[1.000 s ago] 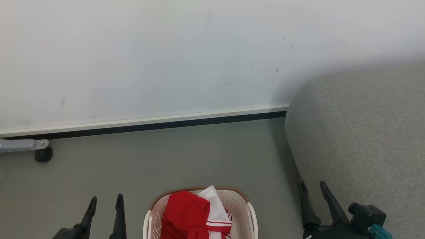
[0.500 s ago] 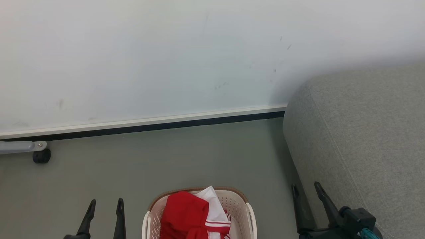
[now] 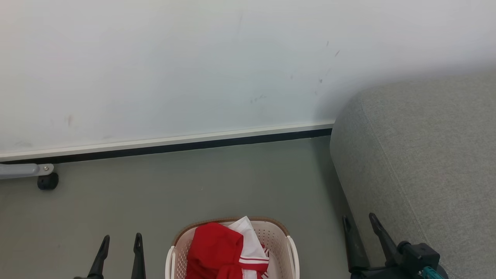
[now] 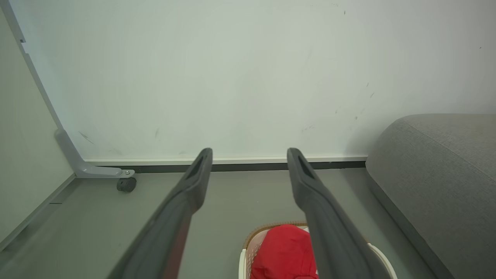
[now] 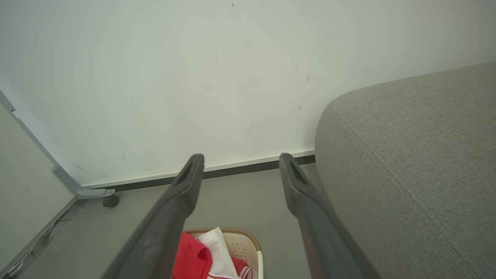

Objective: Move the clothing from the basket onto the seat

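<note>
The clothing (image 3: 221, 248) lies as one red-and-white heap in the single basket (image 3: 277, 236); you can't count separate pieces. The basket stands on the floor (image 3: 193, 186), near the one seat (image 3: 426, 155) on the robot's right. Two grippers flank it, the left gripper (image 3: 121, 236) and the right gripper (image 3: 358, 217), both spread apart and empty. Since a second ago both have kept their height, the right one edging leftward.

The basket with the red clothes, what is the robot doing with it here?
A two-armed robot faces the basket, which stands on the floor with the red and white clothing piled inside. The grey seat is to the basket's right. The left gripper and the right gripper are both open and hold nothing, one to each side of the basket in the head view. No garment is lifted yet.
</note>
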You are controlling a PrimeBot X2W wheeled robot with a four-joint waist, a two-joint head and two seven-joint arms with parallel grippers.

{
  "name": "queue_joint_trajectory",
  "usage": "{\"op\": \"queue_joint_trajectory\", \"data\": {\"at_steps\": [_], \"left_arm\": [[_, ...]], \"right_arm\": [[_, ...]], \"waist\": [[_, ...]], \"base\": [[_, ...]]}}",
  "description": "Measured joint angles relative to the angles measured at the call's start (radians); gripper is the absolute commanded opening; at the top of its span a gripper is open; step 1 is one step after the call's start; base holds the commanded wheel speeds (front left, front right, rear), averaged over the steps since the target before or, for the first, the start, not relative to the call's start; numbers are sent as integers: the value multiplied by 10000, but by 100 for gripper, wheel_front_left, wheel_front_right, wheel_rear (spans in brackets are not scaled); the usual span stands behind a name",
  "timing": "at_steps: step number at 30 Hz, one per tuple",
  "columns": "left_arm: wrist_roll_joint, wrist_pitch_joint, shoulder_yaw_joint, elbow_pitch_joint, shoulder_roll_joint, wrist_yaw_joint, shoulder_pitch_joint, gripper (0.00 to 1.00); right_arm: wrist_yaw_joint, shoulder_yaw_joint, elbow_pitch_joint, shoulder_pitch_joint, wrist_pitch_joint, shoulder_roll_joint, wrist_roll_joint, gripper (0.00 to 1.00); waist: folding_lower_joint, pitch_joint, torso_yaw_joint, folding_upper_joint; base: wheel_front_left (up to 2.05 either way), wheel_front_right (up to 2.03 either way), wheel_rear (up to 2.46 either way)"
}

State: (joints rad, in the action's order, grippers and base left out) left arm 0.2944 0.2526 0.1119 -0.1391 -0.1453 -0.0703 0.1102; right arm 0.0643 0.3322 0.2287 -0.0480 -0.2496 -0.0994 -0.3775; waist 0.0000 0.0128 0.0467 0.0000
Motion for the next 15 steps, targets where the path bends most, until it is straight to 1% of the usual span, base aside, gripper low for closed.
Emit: {"op": "queue_joint_trajectory", "data": {"at_steps": [15], "left_arm": [[-142, 0, -27, 257, 96, 0, 96, 100]], "right_arm": [[-29, -100, -12, 16, 0, 23, 79, 100]], "waist": [[0, -142, 31, 0]], "base": [[0, 0, 0]]}}
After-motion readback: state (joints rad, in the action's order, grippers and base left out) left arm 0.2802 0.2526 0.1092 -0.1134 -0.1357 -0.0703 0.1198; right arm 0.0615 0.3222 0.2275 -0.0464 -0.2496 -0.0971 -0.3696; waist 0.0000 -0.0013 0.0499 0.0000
